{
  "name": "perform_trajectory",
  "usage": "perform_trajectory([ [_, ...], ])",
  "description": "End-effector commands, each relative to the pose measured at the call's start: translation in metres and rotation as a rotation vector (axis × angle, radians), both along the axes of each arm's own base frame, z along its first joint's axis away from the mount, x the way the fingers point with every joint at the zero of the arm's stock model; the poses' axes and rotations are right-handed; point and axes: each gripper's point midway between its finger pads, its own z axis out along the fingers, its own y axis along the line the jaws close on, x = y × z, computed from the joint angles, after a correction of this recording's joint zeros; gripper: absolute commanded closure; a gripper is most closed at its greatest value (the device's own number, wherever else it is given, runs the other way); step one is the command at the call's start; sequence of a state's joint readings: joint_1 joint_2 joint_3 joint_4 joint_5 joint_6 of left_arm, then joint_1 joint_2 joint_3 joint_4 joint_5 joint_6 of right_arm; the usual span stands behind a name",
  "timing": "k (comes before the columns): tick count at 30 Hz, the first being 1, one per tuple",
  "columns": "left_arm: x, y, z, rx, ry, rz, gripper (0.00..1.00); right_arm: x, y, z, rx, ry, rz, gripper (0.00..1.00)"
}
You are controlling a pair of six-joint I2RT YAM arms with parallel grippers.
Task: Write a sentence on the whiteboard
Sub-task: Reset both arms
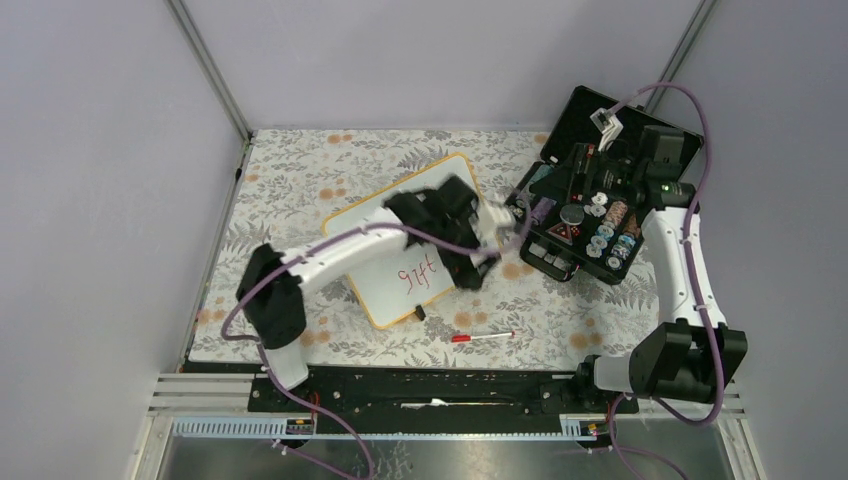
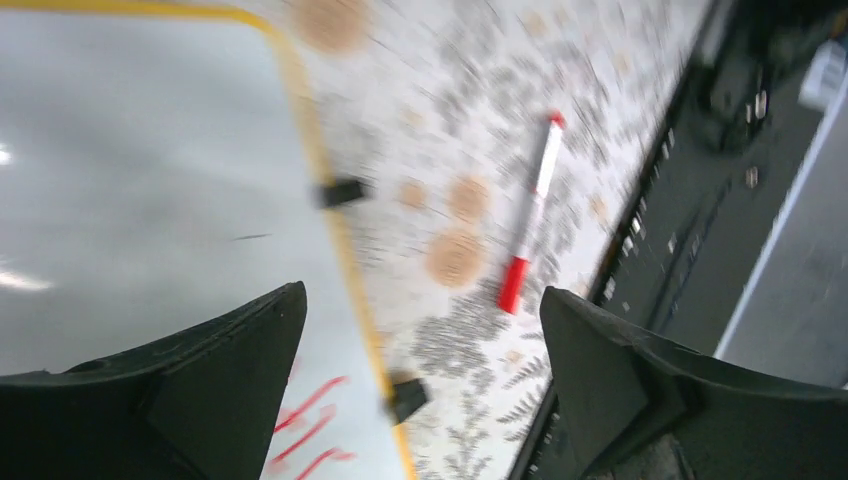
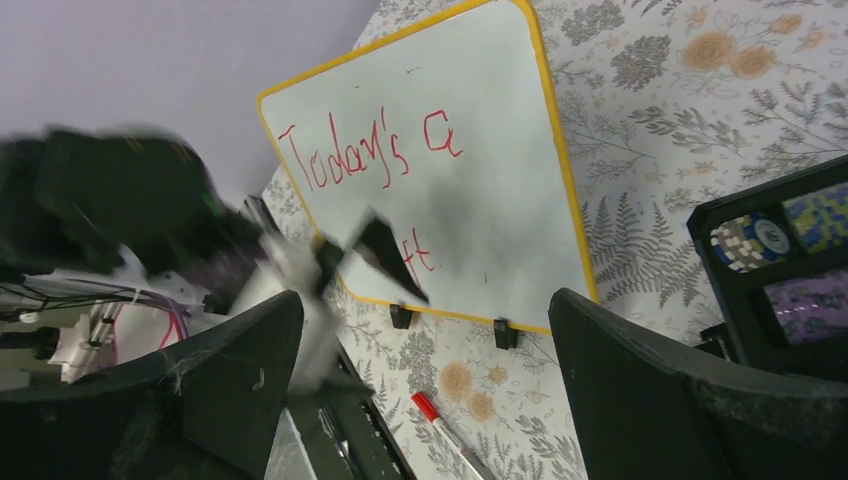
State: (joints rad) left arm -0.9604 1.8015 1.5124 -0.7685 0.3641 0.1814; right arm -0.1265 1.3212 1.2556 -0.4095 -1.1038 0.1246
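Observation:
The whiteboard lies tilted on the floral table, with an orange-yellow rim and black clip feet. The sentence reads "Today's a" in red, with "gift" below it. My left gripper hovers over the board's right edge, blurred; in its wrist view it is open and empty, above the board and a few red strokes. A red-capped marker lies loose on the table near the front, also in both wrist views. My right gripper is open and empty, high over the case.
An open black foam-lined case with poker chips and small items sits at the right back, also in the right wrist view. The black base rail runs along the table's near edge. Grey walls enclose the table.

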Motion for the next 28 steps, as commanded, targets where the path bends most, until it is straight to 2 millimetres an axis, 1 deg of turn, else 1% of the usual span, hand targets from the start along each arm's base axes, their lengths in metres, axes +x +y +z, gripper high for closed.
perform_trajectory([
  [1,0.073,0.035,0.122,-0.24,-0.152,0.218,0.01,0.001,-0.008,0.005,-0.105,-0.036,0.003,0.0],
  [3,0.095,0.062,0.153,-0.296,-0.198,0.306,0.01,0.003,-0.012,0.007,-0.144,-0.042,-0.002,0.0],
  [4,0.102,0.077,0.167,-0.324,-0.217,0.342,0.01,0.004,-0.013,0.011,-0.171,-0.056,-0.005,0.0],
  [6,0.113,0.108,0.192,-0.364,-0.276,0.425,0.01,0.006,-0.017,0.013,-0.237,-0.073,-0.013,0.0],
  [7,0.115,0.123,0.203,-0.384,-0.307,0.463,0.01,0.007,-0.02,0.013,-0.273,-0.08,-0.017,0.0],
  [9,0.123,0.156,0.218,-0.401,-0.382,0.597,0.01,0.007,-0.022,0.011,-0.335,-0.087,-0.02,0.0],
  [10,0.124,0.173,0.222,-0.398,-0.42,0.67,0.01,0.008,-0.023,0.007,-0.368,-0.09,-0.024,0.0],
  [11,0.123,0.194,0.231,-0.399,-0.47,0.737,0.01,0.008,-0.025,0.001,-0.406,-0.092,-0.029,0.0],
  [13,0.121,0.229,0.229,-0.382,-0.51,0.85,0.01,0.008,-0.027,-0.015,-0.485,-0.096,-0.05,0.0],
  [15,0.114,0.257,0.226,-0.382,-0.554,0.93,0.01,0.007,-0.03,-0.028,-0.536,-0.108,-0.07,0.0],
  [17,0.105,0.282,0.221,-0.382,-0.586,1.002,0.01,0.005,-0.023,-0.035,-0.543,-0.12,-0.061,0.0],
  [20,0.097,0.309,0.208,-0.35,-0.588,1.12,0.01,0.005,-0.016,-0.036,-0.516,-0.112,-0.049,0.0],
  [22,0.094,0.323,0.201,-0.314,-0.602,1.178,0.01,0.006,-0.014,-0.033,-0.508,-0.12,-0.049,0.0],
  [25,0.092,0.33,0.195,-0.297,-0.604,1.209,0.01,0.006,-0.011,-0.03,-0.504,-0.128,-0.046,0.0],
  [28,0.093,0.334,0.196,-0.294,-0.62,1.225,0.01,0.004,-0.01,-0.029,-0.511,-0.137,-0.041,0.0],
])
